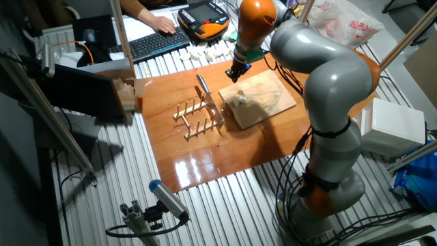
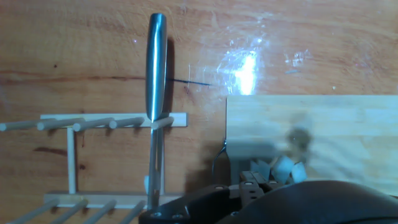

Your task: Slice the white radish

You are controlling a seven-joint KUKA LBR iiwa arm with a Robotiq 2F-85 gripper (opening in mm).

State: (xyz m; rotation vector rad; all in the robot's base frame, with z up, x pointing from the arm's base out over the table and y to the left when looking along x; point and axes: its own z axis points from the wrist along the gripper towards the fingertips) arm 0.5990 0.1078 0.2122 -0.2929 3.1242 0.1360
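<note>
The white radish (image 1: pixel 240 100) lies as a small pale lump on the near-left part of the light wooden cutting board (image 1: pixel 268 96). In the hand view it shows as pale bits (image 2: pixel 283 167) on the board (image 2: pixel 323 124), just above the dark gripper body. A knife with a metal handle (image 1: pixel 203 85) rests on a wooden peg rack (image 1: pixel 199 117); the hand view shows the handle (image 2: pixel 155 56) sticking out from the rack (image 2: pixel 93 121). My gripper (image 1: pixel 236 74) hovers over the board's far-left corner, right of the knife. Its fingers (image 2: pixel 249 182) look closed together and hold nothing.
The board and rack sit on an orange-brown wooden tabletop (image 1: pixel 205 164). Several white chunky blocks (image 1: pixel 205 50) lie in a row behind it. A keyboard (image 1: pixel 153 44), a person's hand (image 1: pixel 161 24) and a pendant (image 1: pixel 203 19) are at the back. A white box (image 1: pixel 396 123) stands at right.
</note>
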